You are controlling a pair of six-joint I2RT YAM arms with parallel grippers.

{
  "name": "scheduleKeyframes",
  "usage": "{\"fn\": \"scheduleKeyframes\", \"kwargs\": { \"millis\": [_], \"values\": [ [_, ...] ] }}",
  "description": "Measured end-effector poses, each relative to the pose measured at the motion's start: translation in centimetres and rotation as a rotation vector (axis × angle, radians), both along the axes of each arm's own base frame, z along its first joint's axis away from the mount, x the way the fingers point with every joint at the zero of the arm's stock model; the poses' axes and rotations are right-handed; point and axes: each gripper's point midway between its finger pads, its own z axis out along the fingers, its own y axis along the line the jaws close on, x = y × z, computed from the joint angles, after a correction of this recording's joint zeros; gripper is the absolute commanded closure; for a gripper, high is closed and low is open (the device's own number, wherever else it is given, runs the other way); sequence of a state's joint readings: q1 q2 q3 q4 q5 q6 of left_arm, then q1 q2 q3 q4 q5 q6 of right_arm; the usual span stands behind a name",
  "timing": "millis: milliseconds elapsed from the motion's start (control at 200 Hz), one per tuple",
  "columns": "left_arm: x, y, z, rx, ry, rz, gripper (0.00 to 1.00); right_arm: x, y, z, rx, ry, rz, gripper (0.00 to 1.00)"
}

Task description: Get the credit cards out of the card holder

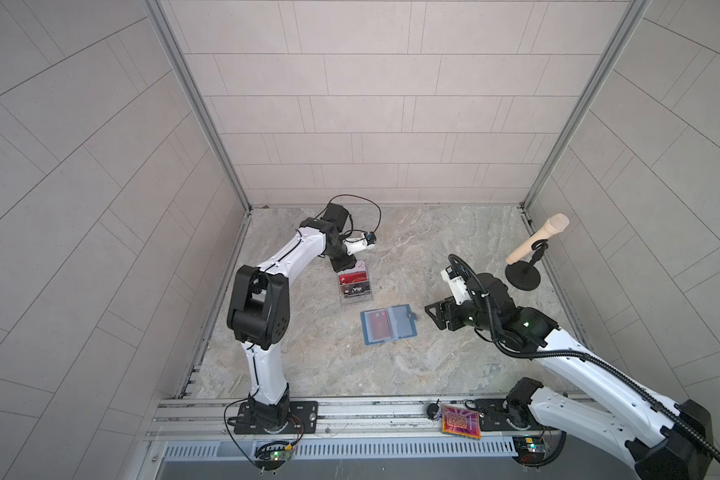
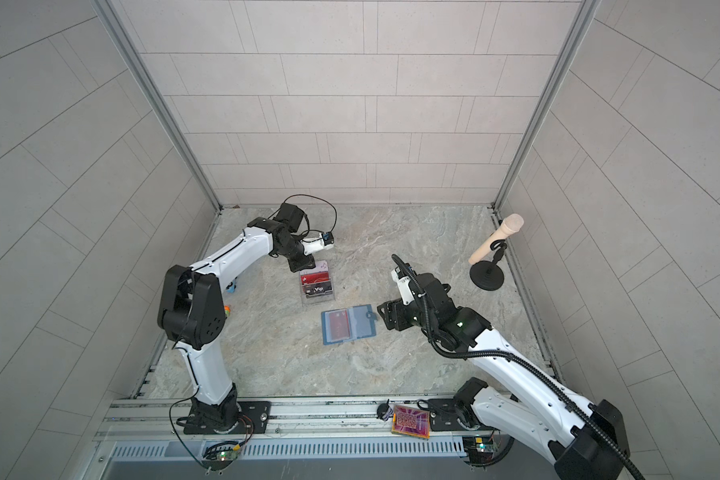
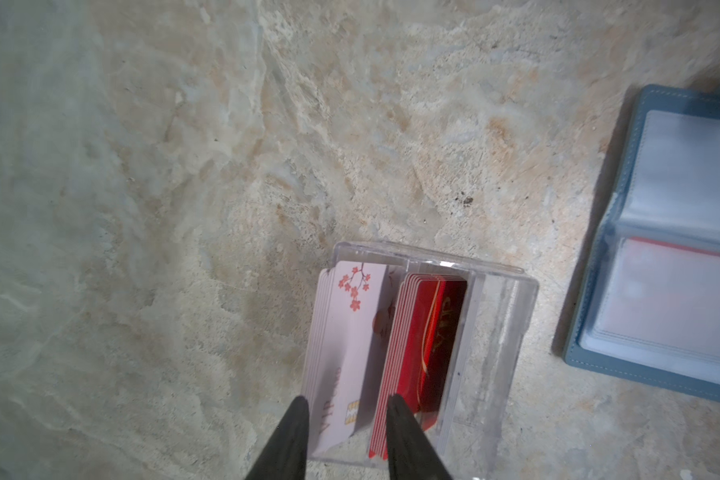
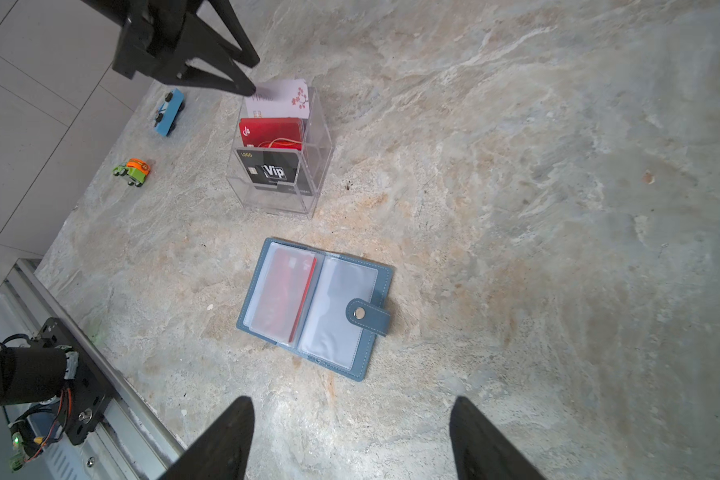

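Card holder [image 4: 314, 309] — slate-blue, stitched edges, seemingly leather, rectangular

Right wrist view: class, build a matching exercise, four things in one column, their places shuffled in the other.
Things:
1. pale blossom card
2. black Vip card
3. card holder
4. blue toy car

Places:
a. front tier of the clear stand
b. lying open on the table, a red card in one sleeve
c. near the table's edge by the wall
d. back tier of the stand

Pairs: 1-d, 2-a, 3-b, 4-c
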State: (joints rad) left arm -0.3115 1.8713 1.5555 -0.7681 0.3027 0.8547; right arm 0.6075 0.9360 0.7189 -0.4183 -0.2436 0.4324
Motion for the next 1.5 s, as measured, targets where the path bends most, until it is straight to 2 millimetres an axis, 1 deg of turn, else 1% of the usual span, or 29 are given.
{"fn": "scheduleKeyframes", "kwargs": {
  "millis": [125,235,310,370,401,461,521,566,631,696,761,846,901,971,1091,1207,1342,1502],
  "values": [
    [0.5,0.4,3.2,-0.016,-0.085,0.048,0.58,-0.1,0.7,-0.7,0.001,0.043,0.025,0.25],
    [0.9,0.8,6.6,-0.055,-0.164,0.14,0.59,0.1,1.2,-0.4,0.007,0.049,0.042,0.25],
    [0.6,0.9,8.8,-0.101,-0.215,0.218,0.58,0.2,1.4,-0.2,0.009,0.047,0.049,0.25],
    [-0.4,0.9,10.2,-0.144,-0.246,0.273,0.58,0.3,1.5,-0.1,0.009,0.045,0.052,0.25],
    [-1.3,0.8,10.7,-0.172,-0.253,0.299,0.57,0.3,1.6,0.0,0.009,0.046,0.053,0.25],
    [-3.2,0.5,11.3,-0.235,-0.251,0.346,0.55,0.3,1.7,0.0,0.008,0.046,0.057,0.25],
    [-4.9,0.2,11.3,-0.305,-0.231,0.396,0.54,0.3,1.8,-0.1,0.005,0.05,0.063,0.25],
    [-6.2,-0.1,10.9,-0.371,-0.201,0.436,0.54,0.2,2.0,-0.3,0.002,0.056,0.073,0.25],
    [-7.8,0.0,9.7,-0.45,-0.151,0.506,0.54,0.0,2.4,-0.6,-0.005,0.066,0.087,0.25],
    [-9.2,-0.1,7.6,-0.52,-0.09,0.572,0.54,0.0,2.8,-0.8,-0.013,0.075,0.101,0.26],
    [-10.7,-0.2,5.1,-0.57,-0.019,0.63,0.55,0.2,3.2,-0.8,-0.018,0.079,0.111,0.26],
    [-12.7,-1.1,2.0,-0.616,0.078,0.675,0.55,0.2,4.0,-0.9,-0.025,0.084,0.127,0.28],
    [-13.8,-1.7,0.5,-0.635,0.127,0.687,0.57,0.1,4.6,-1.0,-0.033,0.091,0.142,0.28],
    [-14.8,-2.2,-0.6,-0.65,0.169,0.699,0.6,-0.1,5.4,-1.5,-0.048,0.101,0.164,0.3],
    [-15.3,-2.8,-1.3,-0.681,0.193,0.713,0.68,-0.4,6.6,-2.5,-0.08,0.115,0.187,0.33],
    [-15.5,-3.0,-2.2,-0.715,0.203,0.74,0.69,-0.4,7.4,-3.7,-0.113,0.13,0.183,0.36],
    [-16.0,-3.2,-3.9,-0.712,0.239,0.765,0.72,-0.2,8.4,-4.7,-0.146,0.143,0.178,0.37],
    [-15.8,-3.8,-5.1,-0.7,0.262,0.773,0.8,-0.4,9.4,-5.4,-0.157,0.142,0.172,0.38]
  ]
}}
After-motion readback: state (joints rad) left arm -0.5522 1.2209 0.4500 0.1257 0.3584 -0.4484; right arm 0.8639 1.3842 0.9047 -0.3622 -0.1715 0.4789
